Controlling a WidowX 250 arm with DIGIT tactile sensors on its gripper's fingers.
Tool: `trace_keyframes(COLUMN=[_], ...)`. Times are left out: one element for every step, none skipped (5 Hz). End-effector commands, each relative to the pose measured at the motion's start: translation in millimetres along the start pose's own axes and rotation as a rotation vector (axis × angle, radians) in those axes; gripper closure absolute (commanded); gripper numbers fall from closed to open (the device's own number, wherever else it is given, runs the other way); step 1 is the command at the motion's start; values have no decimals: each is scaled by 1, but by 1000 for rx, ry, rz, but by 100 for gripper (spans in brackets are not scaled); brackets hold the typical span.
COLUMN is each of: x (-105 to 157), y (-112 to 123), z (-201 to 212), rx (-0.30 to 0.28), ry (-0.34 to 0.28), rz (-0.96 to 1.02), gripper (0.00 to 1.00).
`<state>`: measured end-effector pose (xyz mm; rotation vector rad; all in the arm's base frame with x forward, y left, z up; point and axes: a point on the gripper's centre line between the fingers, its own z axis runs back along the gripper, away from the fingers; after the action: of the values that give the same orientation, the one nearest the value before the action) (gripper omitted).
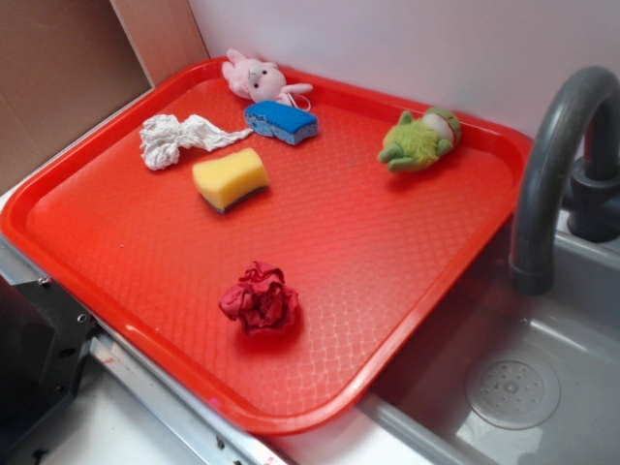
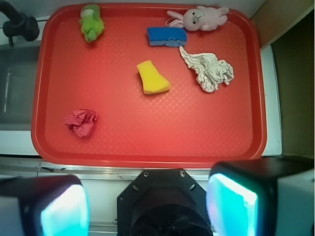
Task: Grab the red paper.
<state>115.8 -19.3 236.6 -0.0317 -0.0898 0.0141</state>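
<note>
Dark crimson crumpled paper ball point(image 1: 260, 298) sits alone near the front edge of the bright red plastic tray point(image 1: 407, 252), apart from the yellow sponge point(image 1: 230, 178), so access is clear. Fingers point(image 2: 64, 209) spread wide, empty, hanging back off the tray's near rim for an overview.

Bright red plastic tray point(image 1: 387, 320): crumpled dark crimson paper ball point(image 1: 260, 298) near front edge; yellow sponge point(image 1: 230, 178) mid-tray; pink plush rabbit point(image 1: 254, 77) at back edge.
</note>
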Motion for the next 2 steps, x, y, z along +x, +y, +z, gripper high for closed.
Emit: trace_keyframes(x=[0, -11], y=[0, -45], z=[0, -11], rx=[0, 54], ry=[0, 7], rz=[0, 246], gripper=[0, 0])
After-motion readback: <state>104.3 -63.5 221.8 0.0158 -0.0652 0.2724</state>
